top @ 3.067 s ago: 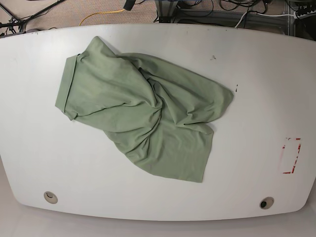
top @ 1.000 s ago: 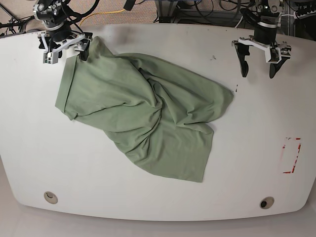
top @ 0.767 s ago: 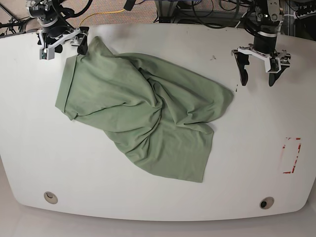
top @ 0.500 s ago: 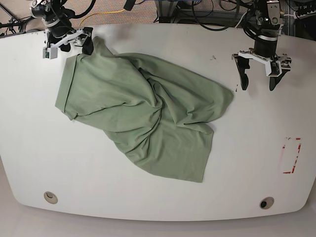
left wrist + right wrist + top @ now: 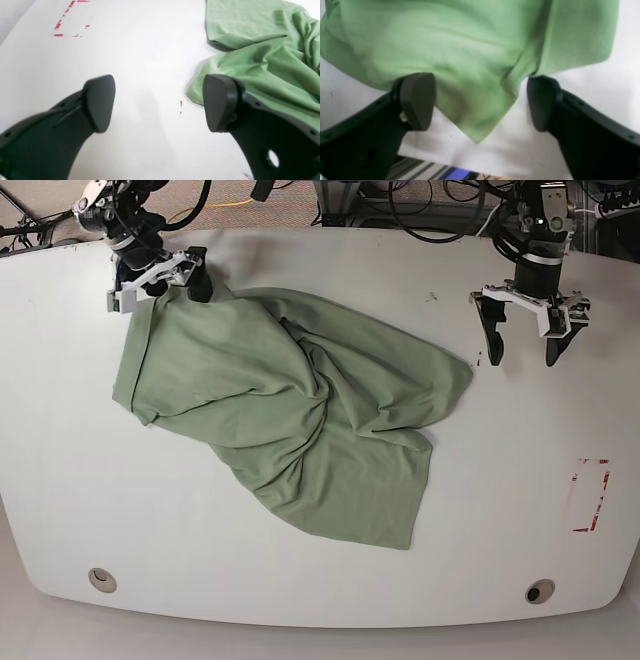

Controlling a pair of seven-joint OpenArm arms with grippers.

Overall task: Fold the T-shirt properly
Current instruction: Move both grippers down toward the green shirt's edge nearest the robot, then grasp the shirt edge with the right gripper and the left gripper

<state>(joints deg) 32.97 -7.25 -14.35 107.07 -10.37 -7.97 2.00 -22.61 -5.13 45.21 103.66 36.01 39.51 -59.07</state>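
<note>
The sage-green T-shirt [image 5: 290,410] lies crumpled across the middle of the white table [image 5: 520,480]. My right gripper [image 5: 160,275] is open at the shirt's far left corner, which lies pointed between its fingers in the right wrist view [image 5: 475,105]. My left gripper [image 5: 525,330] is open and empty above bare table, just right of the shirt's right corner. In the left wrist view that corner [image 5: 200,97] lies beside the right finger [image 5: 220,102].
A red dashed rectangle [image 5: 590,495] is marked on the table at the right, also in the left wrist view [image 5: 70,20]. Two round holes [image 5: 102,579] [image 5: 540,591] sit near the front edge. Cables and frames lie behind the far edge.
My right gripper has moved right and forward onto the shirt's far left corner. My left gripper has moved in over the table.
</note>
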